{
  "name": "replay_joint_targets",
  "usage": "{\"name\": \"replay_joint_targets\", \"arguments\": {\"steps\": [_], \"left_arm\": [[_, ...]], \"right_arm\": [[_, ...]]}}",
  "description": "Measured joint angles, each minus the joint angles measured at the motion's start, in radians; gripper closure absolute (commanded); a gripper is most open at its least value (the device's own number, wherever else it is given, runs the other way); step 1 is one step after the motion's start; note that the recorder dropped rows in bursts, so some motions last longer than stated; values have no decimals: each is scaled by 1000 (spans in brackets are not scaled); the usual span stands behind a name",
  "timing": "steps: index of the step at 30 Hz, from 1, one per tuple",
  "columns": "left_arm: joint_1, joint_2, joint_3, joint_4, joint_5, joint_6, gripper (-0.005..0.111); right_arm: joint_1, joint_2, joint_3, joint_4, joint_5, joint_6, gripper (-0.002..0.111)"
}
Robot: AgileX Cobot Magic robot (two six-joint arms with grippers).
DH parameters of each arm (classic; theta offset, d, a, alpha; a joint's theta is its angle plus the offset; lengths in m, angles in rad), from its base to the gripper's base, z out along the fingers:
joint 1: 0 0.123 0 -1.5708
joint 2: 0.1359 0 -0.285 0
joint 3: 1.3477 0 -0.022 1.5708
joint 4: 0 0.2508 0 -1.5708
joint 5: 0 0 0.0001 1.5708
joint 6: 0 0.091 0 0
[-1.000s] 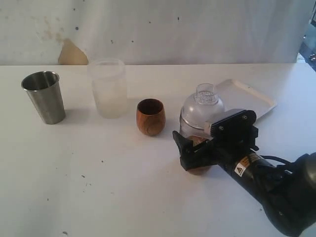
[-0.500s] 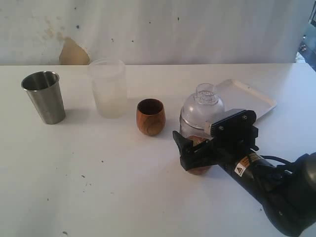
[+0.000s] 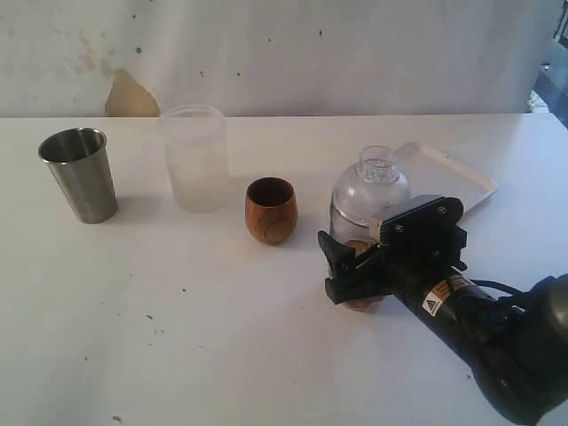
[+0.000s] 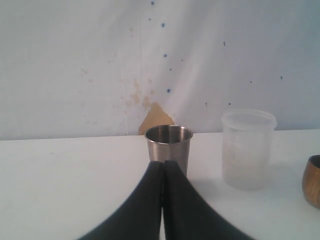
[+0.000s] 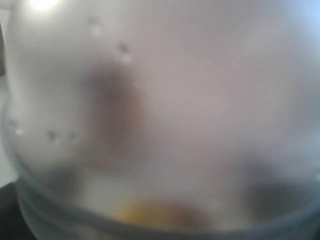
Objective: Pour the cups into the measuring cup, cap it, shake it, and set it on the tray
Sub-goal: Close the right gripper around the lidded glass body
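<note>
Status: looking early, no pour evident.
- Steel tumbler (image 3: 80, 177) and wooden cup (image 3: 271, 213) are both standing upright on the table (image 3: 177, 337), untouched. I can't tell their contents.
- Frosted cup (image 3: 195, 164) is sitting between them, not part of the job.
- Measuring cup (image 3: 368, 200) is standing at 3 o'clock of the wooden cup with its narrow end up. Something brown is showing at its foot, and I can't tell what.
- It isn't sitting on the tray (image 3: 453, 177), which is lying bare at its 2 o'clock.
- Right gripper (image 3: 355, 277) is straddling the measuring cup's lower part with jaws spread wide. They're pressing on it.
- Left gripper (image 4: 163, 170) is idling with fingers pressed together, holding nothing and facing the tumbler.
- Judging: pours, cap, shake and tray placement are all remaining. No cap is showing.
</note>
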Motion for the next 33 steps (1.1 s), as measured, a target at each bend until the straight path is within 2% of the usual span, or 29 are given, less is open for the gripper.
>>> {"name": "replay_joint_targets", "arguments": {"steps": [10,17,24,30,33], "left_arm": [[0,0,0,0,0,0,106],[0,0,0,0,0,0,106],[0,0,0,0,0,0,106],[0,0,0,0,0,0,106],[0,0,0,0,0,0,106]], "right_arm": [[0,-21,-2,16,31,15,108],[0,-177,-1,54,151,24,108],[0,-303,-1,54,183,24,108],[0,-320,-1,129,234,-60,108],[-37,-320,-1,174,242,-91,108]]}}
